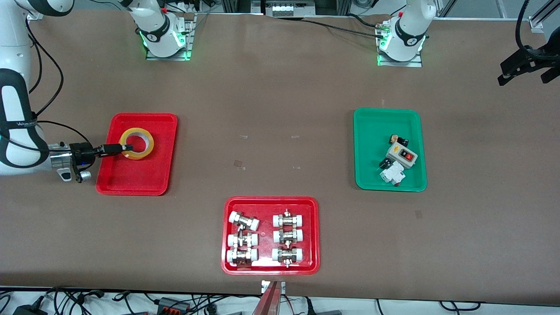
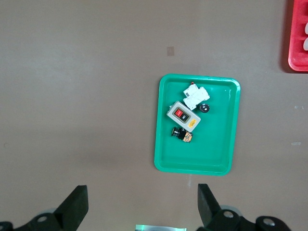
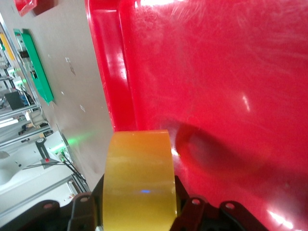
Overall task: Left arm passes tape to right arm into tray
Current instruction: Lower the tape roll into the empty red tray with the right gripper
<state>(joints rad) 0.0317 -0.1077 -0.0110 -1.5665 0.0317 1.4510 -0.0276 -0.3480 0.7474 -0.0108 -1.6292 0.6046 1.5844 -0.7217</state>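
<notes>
The tray (image 1: 148, 177) lies at mid-left of the front view. The tape (image 1: 137, 143) hangs over its upper half, clamped in the right gripper (image 1: 124, 148). Lower until the roll rests flat, then release. The left gripper (image 1: 523, 65), upper right, waits with jaws apart.

I see a green tray (image 1: 365, 175) of switch parts (image 1: 401, 154) toward the left arm's end of my table (image 1: 271, 109). A wider red tray (image 1: 267, 267) of white-capped fittings (image 1: 264, 238) lies nearest the front camera.
</notes>
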